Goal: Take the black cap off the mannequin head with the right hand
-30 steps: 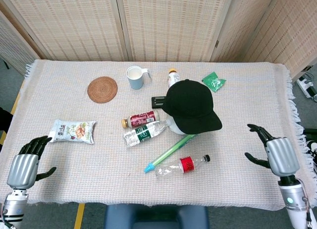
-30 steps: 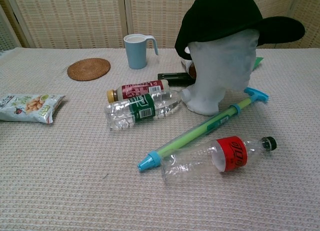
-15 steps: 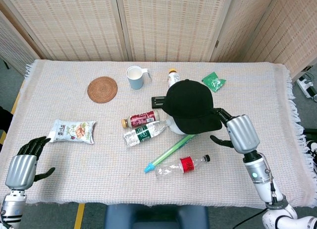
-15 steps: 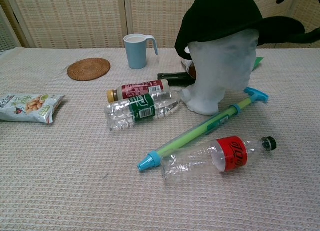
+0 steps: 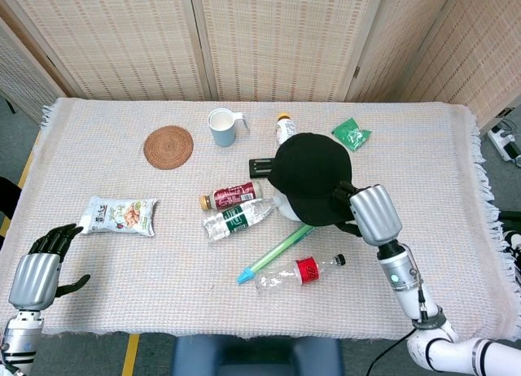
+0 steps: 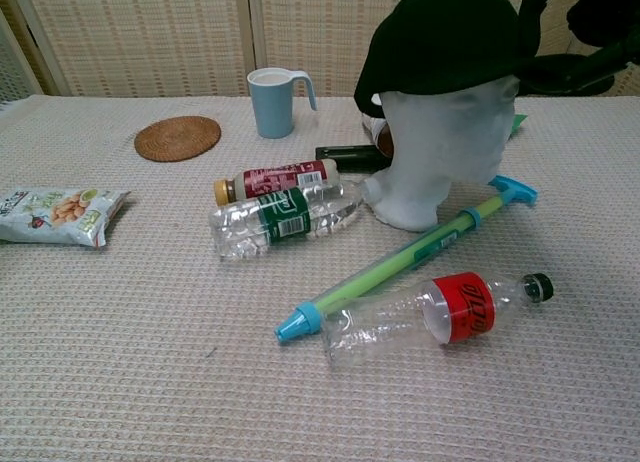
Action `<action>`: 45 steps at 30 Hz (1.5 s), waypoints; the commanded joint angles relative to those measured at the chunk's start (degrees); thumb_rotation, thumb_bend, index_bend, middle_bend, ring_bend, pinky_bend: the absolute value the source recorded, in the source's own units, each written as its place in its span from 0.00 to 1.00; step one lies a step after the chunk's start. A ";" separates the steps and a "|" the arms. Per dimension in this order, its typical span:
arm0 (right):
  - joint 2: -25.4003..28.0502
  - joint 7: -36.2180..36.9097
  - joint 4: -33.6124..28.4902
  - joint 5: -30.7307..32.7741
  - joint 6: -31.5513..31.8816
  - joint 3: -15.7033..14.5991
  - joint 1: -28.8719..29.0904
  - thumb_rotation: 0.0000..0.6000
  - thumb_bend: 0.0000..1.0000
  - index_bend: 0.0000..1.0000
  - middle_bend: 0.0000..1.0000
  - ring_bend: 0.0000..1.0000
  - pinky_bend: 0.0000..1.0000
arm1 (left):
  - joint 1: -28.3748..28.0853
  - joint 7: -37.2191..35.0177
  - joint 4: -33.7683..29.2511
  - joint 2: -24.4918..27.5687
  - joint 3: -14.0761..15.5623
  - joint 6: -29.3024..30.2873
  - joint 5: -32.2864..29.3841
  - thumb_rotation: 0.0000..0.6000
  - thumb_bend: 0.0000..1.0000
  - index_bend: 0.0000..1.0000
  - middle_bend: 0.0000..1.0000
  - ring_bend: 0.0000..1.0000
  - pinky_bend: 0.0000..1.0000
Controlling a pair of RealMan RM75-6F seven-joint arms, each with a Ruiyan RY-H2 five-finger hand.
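Closed in on the brim within the last second: right hand [image 5: 373, 214], a moment ago hovering open near the table's right edge, now at the peak of the black cap [image 5: 313, 177], dark fingers [image 6: 548, 74] wrapped about the brim in the chest view. Cap no longer square on the mannequin head [image 6: 442, 150]: tilted down on the brim side, white brow covered, crown still seated. Judged from that, grasp made but the lift not yet begun, cap not yet free. Left hand [image 5: 37, 277] at the near left corner, fingers spread, holding nothing.

Nearest the front edge, a clear bottle with a red label [image 5: 301, 271] on its side, and beside it a green tube with blue ends [image 5: 278, 252] running diagonally up to the base of the head. Left of the head, a green-labelled water bottle [image 5: 236, 219] and a red-labelled drink bottle [image 5: 231, 195] lying together; toward the left edge, a snack packet [image 5: 120, 216]. Just behind the head, a black flat device [image 5: 260, 168] and an orange-capped bottle lying on its side [image 5: 284, 128]. Further back, a blue mug [image 5: 222, 127], a woven coaster [image 5: 168, 146], a green sachet [image 5: 351, 135].

Nothing above the cap to block an upward pull; only the tube and red-labelled bottle lying below the forearm's likely way back.
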 commanded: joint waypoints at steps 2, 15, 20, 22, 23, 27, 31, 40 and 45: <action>-2.12 1.02 2.54 -0.20 1.60 0.84 1.23 1.00 0.39 0.77 0.63 0.93 1.00 | 0.01 0.17 -0.24 0.17 0.04 -0.14 -0.14 1.00 0.16 0.21 0.20 0.18 0.27; -2.32 1.63 5.25 2.07 3.35 5.12 4.24 1.00 0.49 0.85 0.70 0.95 1.00 | -0.22 0.05 -0.70 0.66 0.01 -0.99 -0.72 1.00 0.16 0.20 0.20 0.17 0.27; -0.76 0.79 6.79 3.83 1.79 6.97 6.09 1.00 0.50 0.85 0.70 0.95 1.00 | -0.41 -0.03 -0.57 0.47 -0.06 -1.33 -0.88 1.00 0.16 0.20 0.20 0.17 0.27; -0.21 0.54 7.97 4.75 0.77 7.62 6.99 1.00 0.50 0.85 0.70 0.95 1.00 | -0.53 0.07 -0.56 0.41 -0.06 -1.48 -0.86 1.00 0.16 0.19 0.19 0.17 0.27; 0.05 0.52 8.49 5.19 0.24 7.85 7.37 1.00 0.50 0.85 0.70 0.95 1.00 | -0.57 0.12 -0.57 0.38 -0.07 -1.52 -0.85 1.00 0.16 0.19 0.19 0.17 0.27; 1.58 0.54 11.16 6.85 -1.84 8.40 8.48 1.00 0.50 0.85 0.70 0.95 1.00 | -0.70 0.31 -0.64 0.29 -0.15 -1.65 -0.97 1.00 0.16 0.19 0.19 0.17 0.27; 4.43 1.59 13.73 7.86 -2.70 7.94 7.83 1.00 0.50 0.85 0.70 0.95 1.00 | -0.82 0.61 -0.70 0.23 -0.16 -1.87 -1.13 1.00 0.16 0.19 0.20 0.17 0.27; 8.24 6.74 18.34 8.39 -2.69 3.55 3.42 1.00 0.50 0.86 0.70 0.95 1.00 | -1.26 1.66 -1.78 0.00 -0.09 -1.93 -0.46 1.00 0.16 0.19 0.19 0.17 0.27; 6.42 9.29 23.11 6.66 -3.21 -0.99 1.53 1.00 0.50 0.86 0.70 0.95 1.00 | -1.22 2.03 -2.41 0.03 0.03 -1.76 -0.25 1.00 0.16 0.19 0.19 0.17 0.27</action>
